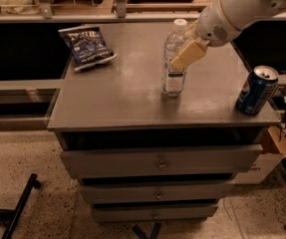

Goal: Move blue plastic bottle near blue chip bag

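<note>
The blue plastic bottle (173, 71), clear with a white cap and white label, stands upright near the middle of the grey cabinet top (127, 98). My gripper (179, 59) comes in from the upper right and is shut on the bottle's upper body, with one beige finger (188, 54) across its front. The blue chip bag (86, 46) lies flat at the cabinet's back left corner, well apart from the bottle.
A blue soda can (256, 90) stands at the cabinet's front right corner. The cabinet has three drawers (160, 161) below. A shelf rail runs behind it. A cardboard box (277, 146) sits to the right, and a black stand leg (18, 208) lies on the floor at left.
</note>
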Motion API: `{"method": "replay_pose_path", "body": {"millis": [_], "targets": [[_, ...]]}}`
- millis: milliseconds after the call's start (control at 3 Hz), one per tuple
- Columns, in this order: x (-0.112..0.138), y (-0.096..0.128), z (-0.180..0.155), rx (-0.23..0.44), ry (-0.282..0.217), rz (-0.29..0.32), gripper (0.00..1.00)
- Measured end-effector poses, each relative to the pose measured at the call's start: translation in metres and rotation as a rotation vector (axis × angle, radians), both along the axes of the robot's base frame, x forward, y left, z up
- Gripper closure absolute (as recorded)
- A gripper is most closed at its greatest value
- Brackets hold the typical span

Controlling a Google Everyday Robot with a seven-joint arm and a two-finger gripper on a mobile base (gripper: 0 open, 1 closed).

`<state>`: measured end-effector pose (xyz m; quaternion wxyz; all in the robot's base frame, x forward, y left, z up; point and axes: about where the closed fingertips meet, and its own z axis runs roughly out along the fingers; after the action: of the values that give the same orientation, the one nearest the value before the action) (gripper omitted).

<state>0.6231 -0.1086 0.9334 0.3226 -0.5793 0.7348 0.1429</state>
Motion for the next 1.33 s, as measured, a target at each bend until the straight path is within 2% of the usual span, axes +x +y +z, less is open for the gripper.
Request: {"method": "replay_pose_path", "body": {"millis": [333,667,1000,1333], "targets": [[0.034,0.032,0.006,-0.001,-0.029,0.019,1.0],[0.063,0.067,0.004,0.028,-0.047,0.018,1.0],[0.079,0.096,0.007,0.043,-0.075,0.011,1.0],[0.089,0.12,0.009,0.031,-0.087,-0.014,1.0]]}}
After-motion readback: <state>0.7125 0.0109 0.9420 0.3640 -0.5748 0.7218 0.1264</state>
